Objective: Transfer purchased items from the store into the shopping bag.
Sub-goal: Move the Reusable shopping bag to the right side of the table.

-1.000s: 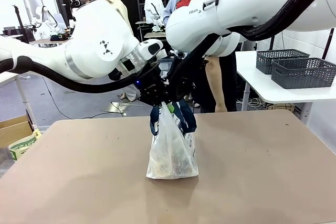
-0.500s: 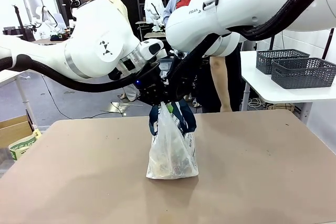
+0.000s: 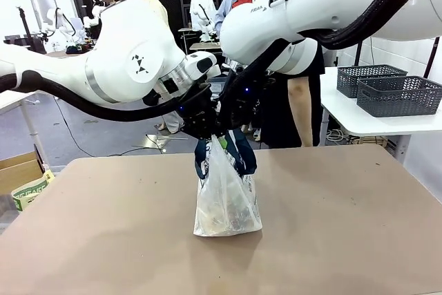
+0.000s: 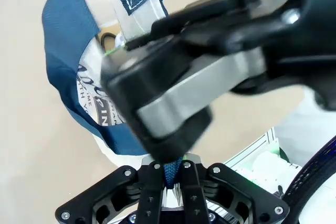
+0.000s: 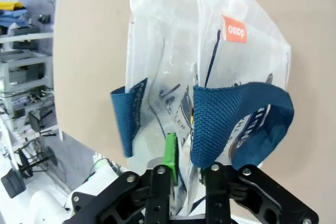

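The shopping bag, translucent white with navy strap handles, stands upright on the middle of the brown table, with items dimly visible inside. Both grippers meet just above it. My left gripper is shut on a navy strap, pinched between its fingertips. My right gripper hangs beside it over the bag's mouth. In the right wrist view its jaws stand slightly apart, the green pad bare, and the other strap lies against one finger. The bag's plastic fills the space below.
Two dark grey mesh baskets sit on a white side table at the right. A person stands at the far edge behind the arms. A cardboard box is on the floor at the left.
The right gripper's jaws have parted a little from the strap. The left gripper keeps its hold. The bag has barely moved, and the person has shifted slightly right.
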{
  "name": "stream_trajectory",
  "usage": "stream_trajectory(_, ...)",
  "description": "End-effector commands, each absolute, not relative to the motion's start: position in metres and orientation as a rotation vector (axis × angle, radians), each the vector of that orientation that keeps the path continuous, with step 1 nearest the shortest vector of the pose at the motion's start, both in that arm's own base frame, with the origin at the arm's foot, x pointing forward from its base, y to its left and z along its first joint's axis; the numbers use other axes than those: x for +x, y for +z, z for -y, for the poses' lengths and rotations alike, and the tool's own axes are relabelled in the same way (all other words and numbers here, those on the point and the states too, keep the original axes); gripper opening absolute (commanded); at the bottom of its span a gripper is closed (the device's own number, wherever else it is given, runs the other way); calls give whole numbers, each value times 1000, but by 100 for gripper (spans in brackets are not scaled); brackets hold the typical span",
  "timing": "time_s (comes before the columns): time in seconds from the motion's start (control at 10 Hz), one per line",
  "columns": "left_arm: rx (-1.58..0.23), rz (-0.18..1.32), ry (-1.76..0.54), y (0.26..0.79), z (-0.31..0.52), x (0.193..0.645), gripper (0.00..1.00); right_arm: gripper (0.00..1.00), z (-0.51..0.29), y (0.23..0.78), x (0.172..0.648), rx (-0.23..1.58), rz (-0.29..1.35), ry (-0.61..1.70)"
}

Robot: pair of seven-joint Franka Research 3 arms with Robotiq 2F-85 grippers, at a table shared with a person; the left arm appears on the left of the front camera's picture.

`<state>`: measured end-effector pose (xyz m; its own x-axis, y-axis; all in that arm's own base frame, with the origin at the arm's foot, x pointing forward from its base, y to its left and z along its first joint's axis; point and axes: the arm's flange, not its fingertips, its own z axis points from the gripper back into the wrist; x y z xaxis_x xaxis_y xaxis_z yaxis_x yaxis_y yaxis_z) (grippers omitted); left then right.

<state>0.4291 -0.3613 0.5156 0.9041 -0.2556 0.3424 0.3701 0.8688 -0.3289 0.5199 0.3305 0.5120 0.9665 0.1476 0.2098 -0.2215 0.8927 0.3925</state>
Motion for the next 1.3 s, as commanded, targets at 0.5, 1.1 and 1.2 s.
stream_trajectory(0.5, -413, 292, -324, 517, 361, 429, 0, 100, -261, 540, 523, 552, 270, 136)
stream_trajectory(1.1, -413, 292, -324, 517, 361, 429, 0, 100, -175, 550, 474, 480, 272, 431)
stream_trajectory(1.2, -413, 292, -324, 517, 361, 429, 0, 100, -163, 547, 468, 446, 270, 540)
